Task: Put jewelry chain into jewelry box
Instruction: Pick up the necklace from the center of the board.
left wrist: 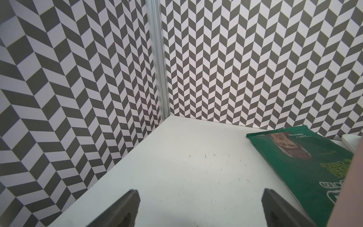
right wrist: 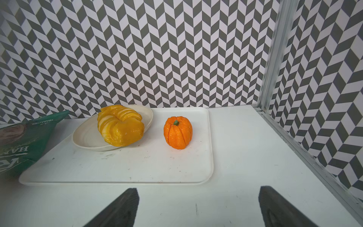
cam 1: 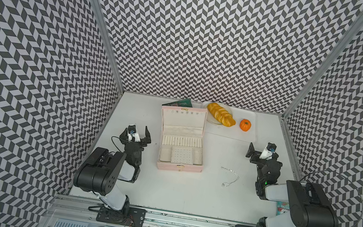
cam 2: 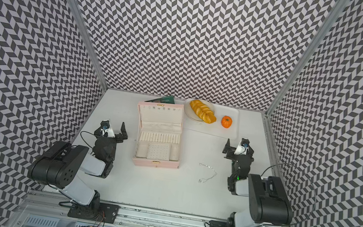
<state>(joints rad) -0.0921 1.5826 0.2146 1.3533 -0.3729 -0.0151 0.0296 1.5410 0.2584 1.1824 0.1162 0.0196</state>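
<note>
You have open worktop (cam 1: 175, 192) between the arms; the white tray (cam 1: 231, 133) fills the far right corner, and walls stand close on both sides. Both arms sit folded low, pointing at the back wall. The left tool (cam 1: 136, 132) and right tool (cam 1: 263, 151) gape wide, holding nothing. The jewelry chain (cam 1: 237, 178) lies loose between the open jewelry box (cam 1: 167, 166) and the right arm, nearer the base than the right tool.

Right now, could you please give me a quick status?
Left gripper, right gripper open, empty. Jewelry chain on table, right of open jewelry box. Nothing between them.
</note>
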